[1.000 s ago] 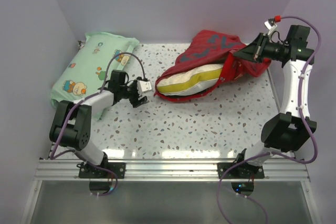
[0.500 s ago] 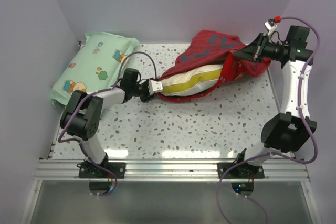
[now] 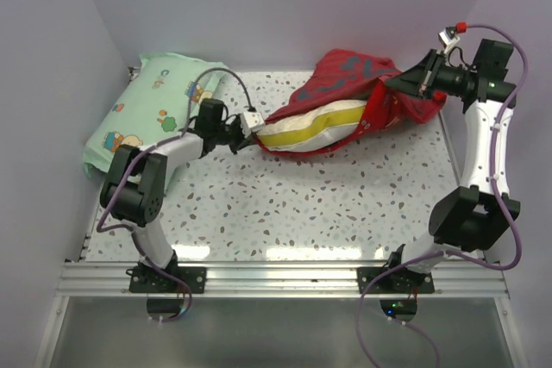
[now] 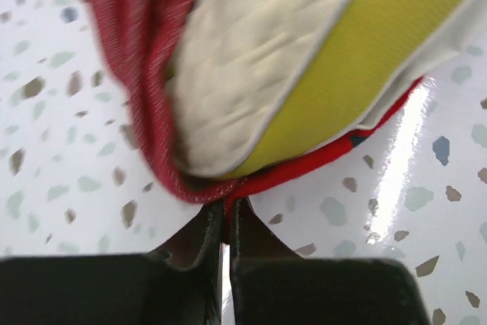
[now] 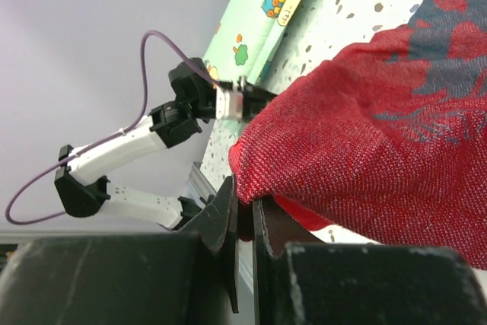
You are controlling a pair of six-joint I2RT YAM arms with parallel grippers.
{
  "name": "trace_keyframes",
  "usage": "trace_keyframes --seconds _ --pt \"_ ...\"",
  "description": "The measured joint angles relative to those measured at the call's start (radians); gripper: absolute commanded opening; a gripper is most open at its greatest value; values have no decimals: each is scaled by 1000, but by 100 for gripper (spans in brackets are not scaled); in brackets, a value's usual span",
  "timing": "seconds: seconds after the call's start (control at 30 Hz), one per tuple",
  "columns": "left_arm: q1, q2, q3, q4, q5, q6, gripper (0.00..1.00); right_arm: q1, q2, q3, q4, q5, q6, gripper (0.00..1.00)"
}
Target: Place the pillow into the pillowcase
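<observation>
Seen from above, my two arms reach over a speckled white surface [image 3: 302, 204]. My left pincer [image 3: 250, 121] is pressed together, and in its wrist view the tips meet on the lower red hem of the pillowcase [image 3: 345, 75] at its open mouth, so I judge it to be pinching that hem. My right pincer [image 3: 429, 84], also pressed together, pinches a fold of the red cloth at the opposite end of the open mouth's rim and holds it raised off the surface.

The cream-yellow pillow [image 3: 310, 131] is most of the way inside the case. Its uncovered end, dimpled cream cloth with a yellow band, bulges out directly ahead of and just above my left pincer's tips, touching the hem I hold. From there its long axis runs straight away from the left pincer towards the right one, so the two grips sit at either end of the same line.

My left arm is much the nearer to the exposed end; my right is well apart from it, beyond the whole length of the pillow. I judge the coming move turns on lifting the case by both ends of its mouth, so that the pillow sinks in. A mint-green cartoon-print pillow [image 3: 147, 109] lies behind my left pincer, not part of this job
</observation>
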Motion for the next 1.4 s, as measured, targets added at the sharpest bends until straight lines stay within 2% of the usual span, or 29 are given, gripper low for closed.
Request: trace_keyframes --seconds 0.17,0.3,0.47,0.6,0.67,0.73,0.87,0.93,1.0,1.03,1.13,1.23,1.33,1.4 --pt "182 -87 151 -28 43 -223 0 -18 -3 33 171 2 152 0" --pt "300 -232 342 43 39 -412 0 -38 4 206 322 6 290 0" --pt "311 -370 591 156 18 -581 0 -82 3 444 549 47 437 0" --pt "310 -371 836 207 4 -681 0 -137 18 647 629 117 505 0" --pt "310 -364 920 222 4 -717 0 -143 -17 634 682 137 548 0" --pt "310 -372 937 229 12 -742 0 -119 -92 501 733 154 567 0" --pt "306 -435 763 224 26 -753 0 -23 -210 228 676 161 494 0" --pt "304 -422 721 185 32 -754 0 9 -212 163 609 147 459 0" --pt "310 -357 752 135 23 -761 0 -3 -159 202 548 131 443 0" --pt "317 -316 791 118 9 -768 0 -35 -106 274 532 122 467 0" --pt "340 -200 968 76 -44 -790 0 -160 56 544 626 125 604 0" --pt "320 -148 1143 88 -52 -805 0 -247 114 706 755 139 726 0" --pt "323 -201 1173 135 -73 -804 0 -277 17 630 885 163 782 0" --pt "332 -270 1124 153 -87 -798 0 -281 -73 532 932 170 780 0"
